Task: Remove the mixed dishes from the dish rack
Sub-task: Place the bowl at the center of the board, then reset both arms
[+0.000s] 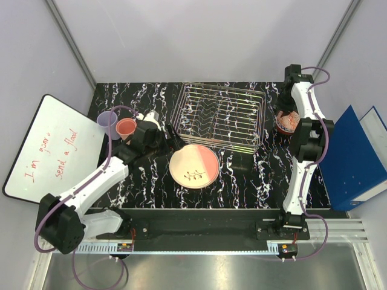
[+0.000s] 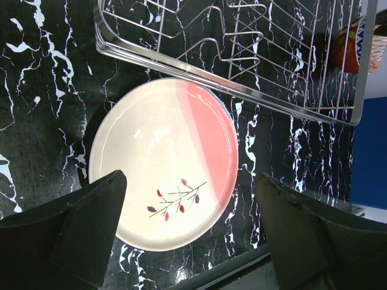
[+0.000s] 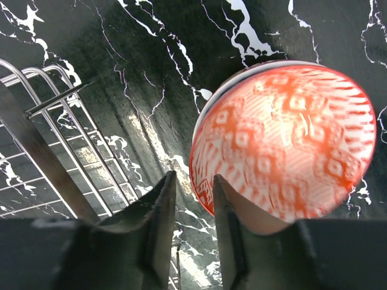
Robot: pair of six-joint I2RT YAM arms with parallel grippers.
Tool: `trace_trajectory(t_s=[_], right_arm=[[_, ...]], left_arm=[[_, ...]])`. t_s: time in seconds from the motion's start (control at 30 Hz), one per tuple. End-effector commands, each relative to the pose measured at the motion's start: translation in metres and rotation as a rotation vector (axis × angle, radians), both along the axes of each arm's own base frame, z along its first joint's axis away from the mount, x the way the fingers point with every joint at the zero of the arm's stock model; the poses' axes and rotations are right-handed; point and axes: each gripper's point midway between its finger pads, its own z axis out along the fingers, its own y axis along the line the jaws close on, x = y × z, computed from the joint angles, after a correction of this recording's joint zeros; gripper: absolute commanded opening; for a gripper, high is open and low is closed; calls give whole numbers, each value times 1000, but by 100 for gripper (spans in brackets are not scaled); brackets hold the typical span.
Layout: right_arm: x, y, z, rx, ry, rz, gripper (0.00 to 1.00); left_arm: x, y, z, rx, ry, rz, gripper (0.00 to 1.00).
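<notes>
Red bowl (image 1: 285, 123), right edge of the worktop (image 1: 248, 181), is half behind the right arm (image 1: 305, 136); left wrist view crops the dish rack (image 2: 242, 87).

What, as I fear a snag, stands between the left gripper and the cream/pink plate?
Nothing visible does. The left gripper hangs open at a slant over the back-left edge of the cream/pink plate, which lies flat on the table. The near rail of the dish rack runs along the plate's far edge, beside the way down, not across it.
</notes>
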Motion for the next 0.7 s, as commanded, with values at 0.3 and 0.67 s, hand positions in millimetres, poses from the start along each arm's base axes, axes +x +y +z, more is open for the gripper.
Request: trace_trajectory(t_s=[0.3, 0.67], right_arm=[[9, -9, 48, -34, -121, -44, 53], [-4, 77, 241, 32, -643, 85, 64]], left_arm=[[6, -3, 11, -2, -45, -12, 91], [7, 2, 27, 35, -66, -16, 97]])
